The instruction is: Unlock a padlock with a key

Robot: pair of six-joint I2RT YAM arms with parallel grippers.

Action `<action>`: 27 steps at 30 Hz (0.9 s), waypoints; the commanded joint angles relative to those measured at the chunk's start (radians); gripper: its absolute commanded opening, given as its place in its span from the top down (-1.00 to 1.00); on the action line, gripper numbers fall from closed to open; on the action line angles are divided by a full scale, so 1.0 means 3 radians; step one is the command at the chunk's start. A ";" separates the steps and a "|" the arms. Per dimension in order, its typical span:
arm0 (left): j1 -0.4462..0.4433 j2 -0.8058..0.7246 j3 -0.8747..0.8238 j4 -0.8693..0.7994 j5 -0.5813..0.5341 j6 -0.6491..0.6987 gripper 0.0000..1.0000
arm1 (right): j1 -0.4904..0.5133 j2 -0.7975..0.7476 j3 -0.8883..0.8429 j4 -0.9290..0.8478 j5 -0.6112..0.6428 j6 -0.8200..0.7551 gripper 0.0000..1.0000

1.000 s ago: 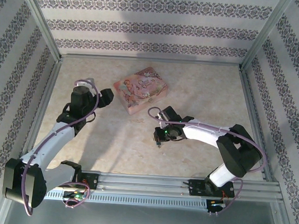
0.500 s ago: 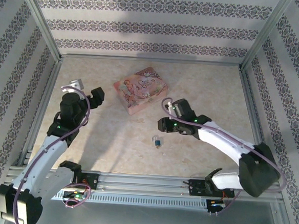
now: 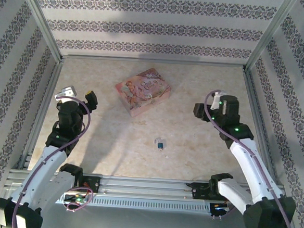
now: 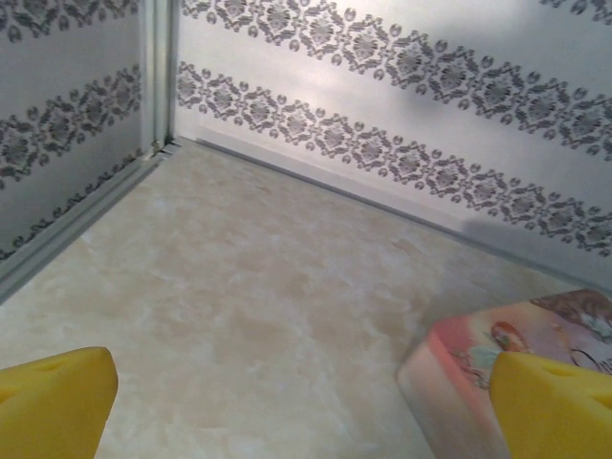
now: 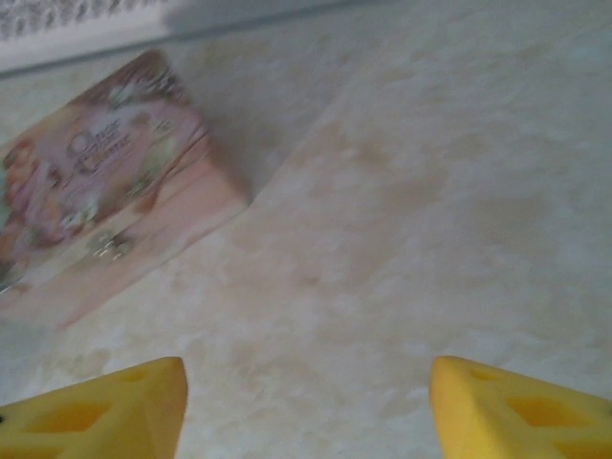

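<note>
Blue is the colour of the tiny padlock (image 3: 160,143). It has a small dark and silvery metal bit on it. It is too small to tell more about it. It lies by itself on the table (image 3: 201,149), near the middle and closer to the front edge. Nothing touches it. It is between the two arms and well apart from both.

Behind the padlock, further back, lies a flat pink box (image 3: 143,91). It sits at a slant. Its lid has a soft picture in pink, green and cream.

The table top is pale cream with cloudy marks, like stone. Grey metal rails run round its edges. The walls are white with rows of grey flower shapes.

The box lid has some curly writing. It is too blurry to read.

The left gripper (image 4: 304,411) is stretched wide. Its yellow fingers (image 4: 53,402) sit at the two bottom corners of the left wrist view, with table and a corner of the pink box between them. The right gripper (image 5: 306,411) is wide too, and its yellow pads (image 5: 516,406) hold nothing. It is up off the table, near the right side.
</note>
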 commanded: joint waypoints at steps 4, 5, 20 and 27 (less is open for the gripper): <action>0.0072 0.0072 0.0041 -0.0040 -0.0192 0.0089 -0.99 | -0.0398 -0.0199 -0.0081 -0.0048 0.0028 -0.0170 -0.81; 0.0074 0.0080 0.0036 -0.0044 -0.0195 0.0086 -0.99 | -0.0435 -0.0211 -0.0105 -0.0022 0.0021 -0.0174 -0.94; 0.0087 0.0646 -0.0334 0.0459 -0.0355 0.0166 -0.99 | -0.0765 -0.0095 -0.1230 0.1830 0.0290 -0.0648 -0.97; 0.0093 0.0551 -0.0623 0.0781 -0.0563 0.0580 -0.99 | -0.0890 0.0535 -0.1501 0.2862 0.0081 -0.0570 -0.97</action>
